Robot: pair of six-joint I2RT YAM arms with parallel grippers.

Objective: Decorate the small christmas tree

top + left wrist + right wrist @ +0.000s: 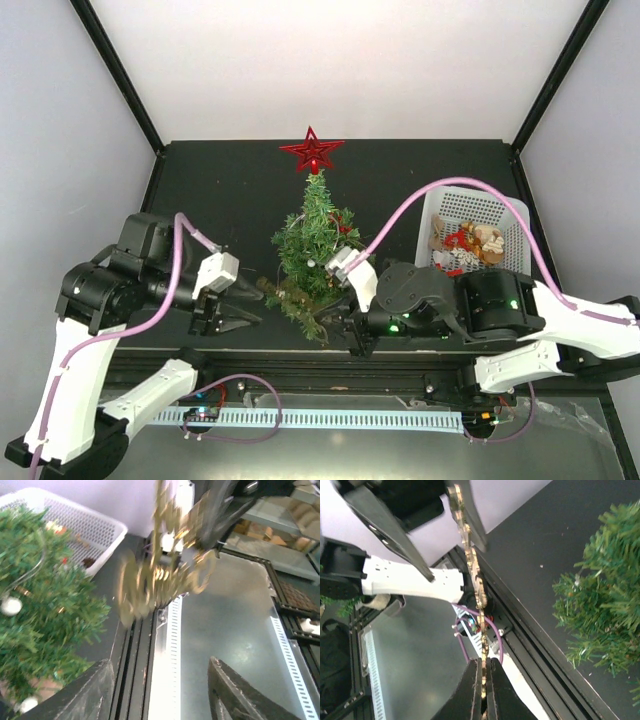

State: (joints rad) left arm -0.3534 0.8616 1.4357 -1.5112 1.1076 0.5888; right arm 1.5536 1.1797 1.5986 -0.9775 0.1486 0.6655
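At the near edge of the black table (pixel 220 190), the right gripper (pixel 482 666) is clamped shut on a flat gold ornament shaped like lettering. The ornament runs from it towards the left gripper (pixel 160 667), whose jaws stand apart and grip nothing. Just behind both, mid-table, the small christmas tree (pixel 312 255) stands upright with a red star (pixel 312 152) on its tip. To its right sits a white basket (pixel 447 205) holding ornaments.
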